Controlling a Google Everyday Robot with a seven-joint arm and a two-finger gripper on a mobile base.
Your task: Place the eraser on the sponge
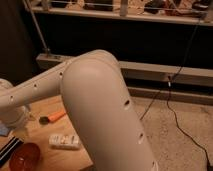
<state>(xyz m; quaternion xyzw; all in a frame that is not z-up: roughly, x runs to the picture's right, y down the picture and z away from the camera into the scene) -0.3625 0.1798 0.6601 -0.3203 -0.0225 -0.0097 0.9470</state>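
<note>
The eraser (7, 150), a black bar with white stripes, lies at the bottom left of the wooden table (60, 160), touching the left side of the red bowl (24, 157). Only a blue sliver of the sponge (2, 130) shows at the left edge of the view, above the eraser. My gripper (18, 121) hangs from the white wrist at the far left, just right of the sponge and above the eraser. My big white arm (100, 110) fills the middle of the view and hides part of the table.
An orange carrot-shaped stick (52, 118) lies right of the gripper. A white labelled pack (64, 141) sits in front of it. Right of the table is speckled floor with a black cable (175, 115). A low rail and dark wall stand behind.
</note>
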